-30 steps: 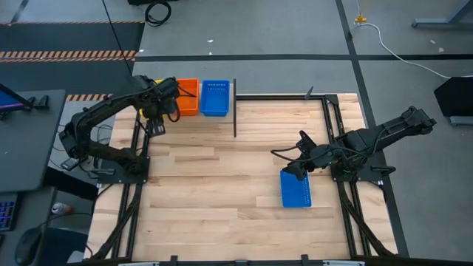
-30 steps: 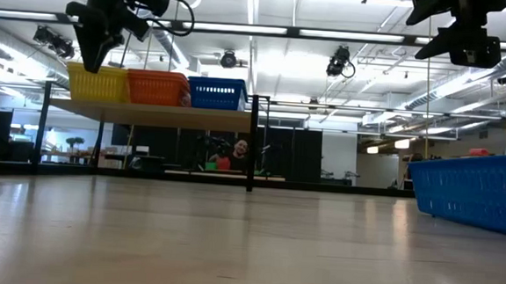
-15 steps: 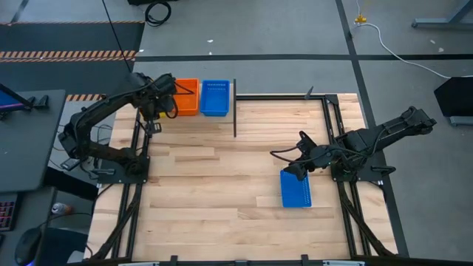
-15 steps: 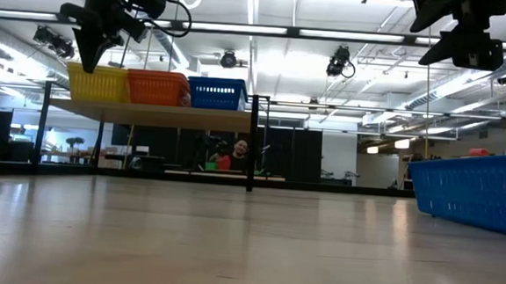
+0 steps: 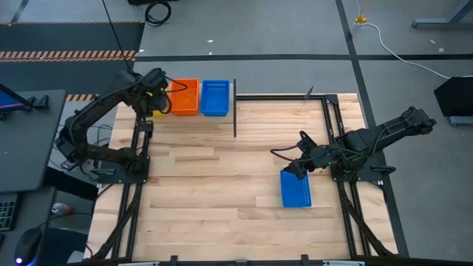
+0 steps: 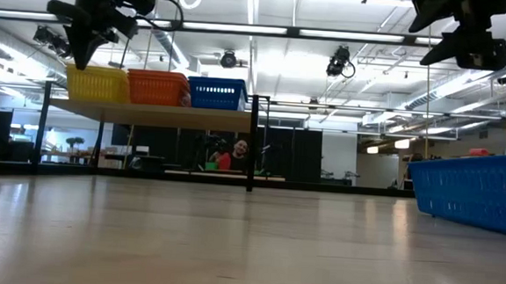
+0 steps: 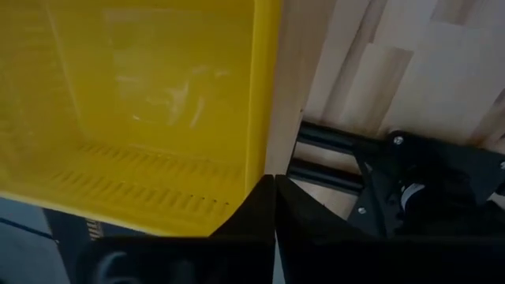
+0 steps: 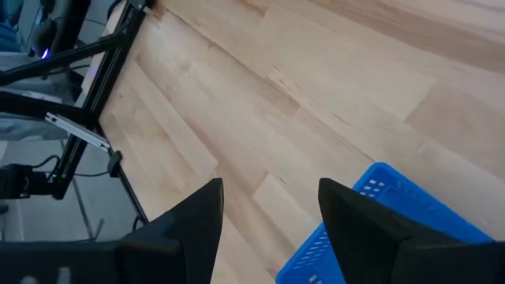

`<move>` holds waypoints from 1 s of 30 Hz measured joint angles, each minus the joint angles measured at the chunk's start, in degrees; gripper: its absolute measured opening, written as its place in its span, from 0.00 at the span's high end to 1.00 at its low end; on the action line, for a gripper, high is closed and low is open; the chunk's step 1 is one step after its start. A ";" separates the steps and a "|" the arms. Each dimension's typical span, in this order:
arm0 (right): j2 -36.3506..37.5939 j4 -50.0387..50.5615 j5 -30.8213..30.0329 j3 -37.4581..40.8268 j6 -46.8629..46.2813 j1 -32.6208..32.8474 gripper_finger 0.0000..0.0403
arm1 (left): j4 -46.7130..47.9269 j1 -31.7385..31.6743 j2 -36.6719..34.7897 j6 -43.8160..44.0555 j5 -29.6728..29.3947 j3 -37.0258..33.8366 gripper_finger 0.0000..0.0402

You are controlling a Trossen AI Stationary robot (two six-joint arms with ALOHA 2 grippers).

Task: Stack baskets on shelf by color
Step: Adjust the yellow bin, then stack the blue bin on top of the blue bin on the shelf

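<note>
On the shelf [image 6: 175, 116] at the table's far left, a yellow basket [image 6: 98, 84], an orange basket [image 6: 157, 88] and a blue basket [image 6: 216, 93] stand side by side on their bottoms. My left gripper [image 6: 82, 59] is shut with nothing between its fingers. It points down over the yellow basket's [image 7: 150, 102] left end. Another blue basket [image 5: 295, 189] lies on the tabletop at the right. My right gripper [image 5: 295, 168] hangs open above that basket's far end [image 8: 387, 221], clear of it. My left gripper's shut fingertips [image 7: 274, 189] stand at the yellow basket's rim [image 7: 264, 118], coming from above. I cannot tell whether they touch it.
A black shelf post [image 5: 235, 111] stands right of the blue basket on the shelf. Bare wooden tabletop [image 5: 214, 185] lies between the two arms. A black metal frame [image 5: 332, 133] runs along the table's sides. People show in the room beyond [image 6: 239, 150].
My left gripper has shut and drawn a little up and toward the table's left edge, from over the yellow basket's middle to its left end. The baskets on the shelf and my right arm have kept still.
</note>
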State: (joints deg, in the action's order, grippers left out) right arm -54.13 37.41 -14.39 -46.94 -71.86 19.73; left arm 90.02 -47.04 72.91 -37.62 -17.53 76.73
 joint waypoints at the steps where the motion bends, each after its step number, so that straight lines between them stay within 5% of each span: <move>1: 0.00 -0.02 -0.02 0.00 -0.47 0.00 0.47 | 0.02 -0.34 -0.16 -0.08 0.17 0.00 0.99; 14: 0.00 -0.33 2.87 0.00 0.94 0.00 0.47 | -0.02 -0.19 -0.88 4.35 7.06 0.00 0.99; 21: 0.00 -3.31 5.92 0.00 4.43 0.00 0.47 | -0.03 1.95 -2.87 15.03 6.76 0.00 0.96; 30: 0.03 -22.13 6.29 0.00 12.86 -1.89 0.47 | 0.00 6.09 -8.23 28.85 7.53 0.00 0.88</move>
State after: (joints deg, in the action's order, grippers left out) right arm -54.10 15.28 -8.11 -46.94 -59.00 17.83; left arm 90.02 -40.95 64.68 -8.76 -10.00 76.73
